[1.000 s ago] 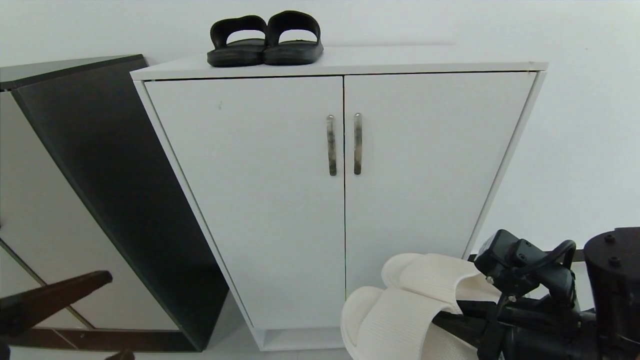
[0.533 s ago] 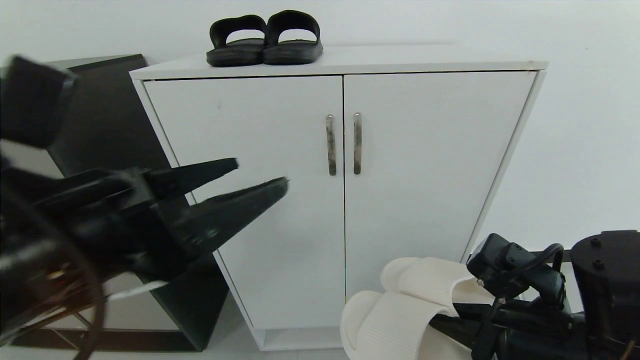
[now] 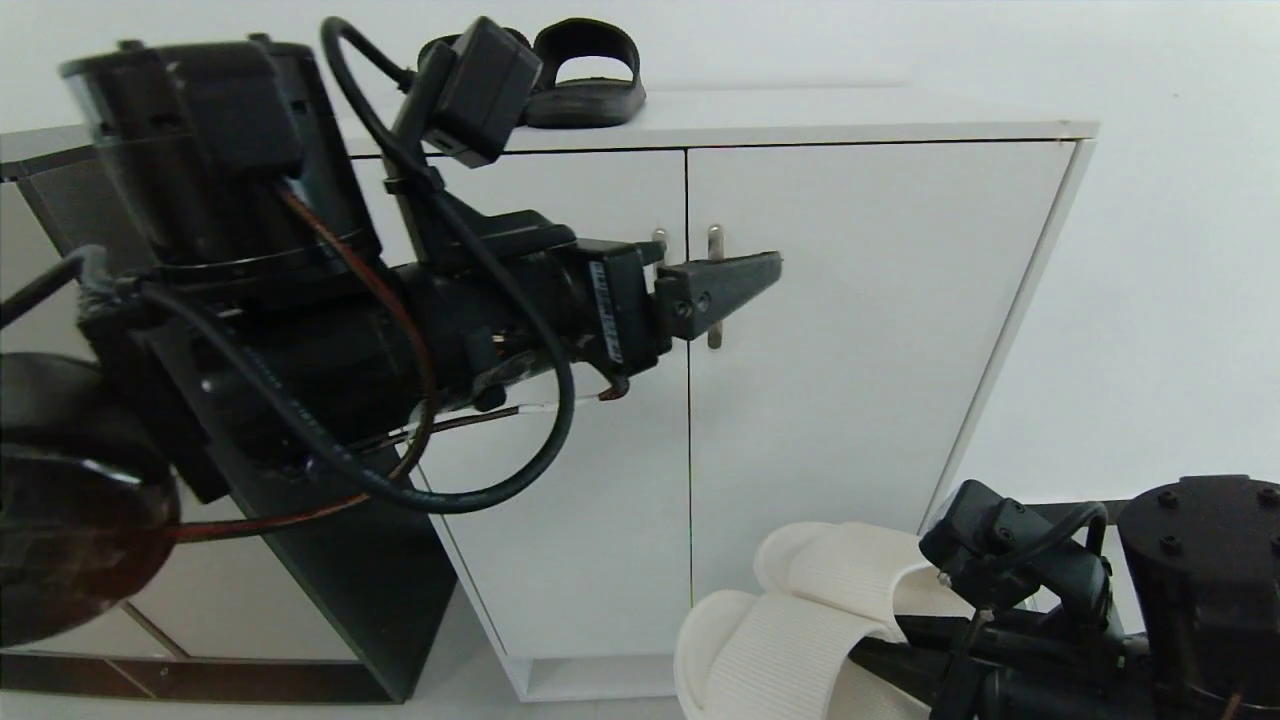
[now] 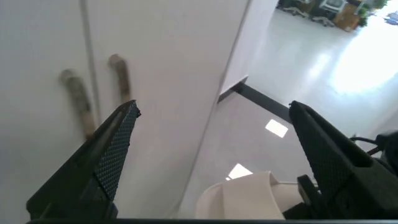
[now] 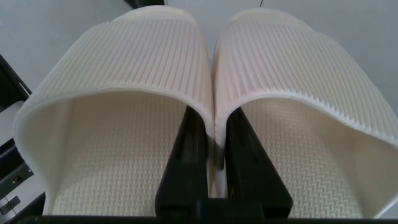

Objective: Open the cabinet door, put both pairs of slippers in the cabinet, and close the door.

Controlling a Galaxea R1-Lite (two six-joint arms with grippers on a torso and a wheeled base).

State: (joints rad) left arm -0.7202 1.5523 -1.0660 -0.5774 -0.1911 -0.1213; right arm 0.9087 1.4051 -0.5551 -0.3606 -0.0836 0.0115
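- The white cabinet stands at the far side with both doors shut. The right door's swing looks free higher up, but I judge it could meet the loaded right arm low down at the near right.
- A dark panel stands close along the cabinet's left side, so room is tight there. To the right there is open floor.
- The cream slippers hang low at the near right, by the cabinet's foot. The right claw is pinched narrow on their two inner strap walls, pressed together.
- The black slippers sit on the cabinet top, far left, partly behind the left arm.
- The left claw is up at handle height, spread wide and empty, pointing right across the door fronts. It is much the nearer of the two.
- The right-door handle and left-door handle are upright bars on either side of the centre seam. Both lie off beside one finger, not between the fingers. I'd say the claw must shift left and straddle one bar crosswise.
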